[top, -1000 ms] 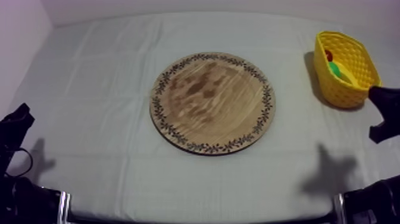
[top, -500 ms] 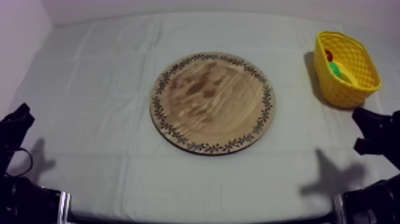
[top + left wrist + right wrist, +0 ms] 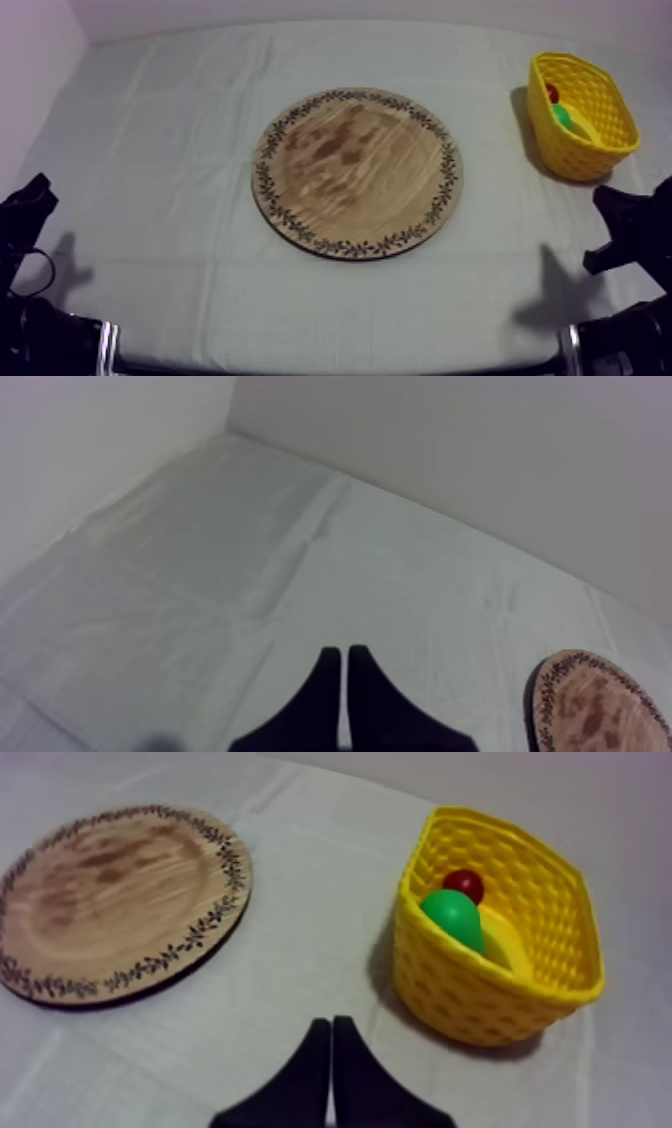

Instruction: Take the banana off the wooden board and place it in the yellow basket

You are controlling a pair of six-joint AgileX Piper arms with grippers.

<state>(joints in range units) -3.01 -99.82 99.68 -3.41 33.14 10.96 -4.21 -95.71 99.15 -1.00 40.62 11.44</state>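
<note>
The round wooden board (image 3: 356, 172) lies bare in the middle of the table, also seen in the right wrist view (image 3: 110, 902). The yellow basket (image 3: 590, 150) stands at the far right. Inside it the banana (image 3: 505, 942) lies beside a green pear (image 3: 452, 917) and a small red fruit (image 3: 463, 884). My right gripper (image 3: 330, 1027) is shut on nothing, hovering over the cloth a short way in front of the basket (image 3: 470, 997); in the top view it (image 3: 625, 228) sits at the right edge below the basket. My left gripper (image 3: 343, 661) is shut, low at the left (image 3: 28, 205).
Bare grey-white cloth surrounds the board on every side. The board's patterned rim (image 3: 600, 711) shows off to the side of my left fingers. A pale wall closes off the table's far edge and left side.
My right arm has come straight down near the basket. The left arm, board and basket have not moved.
</note>
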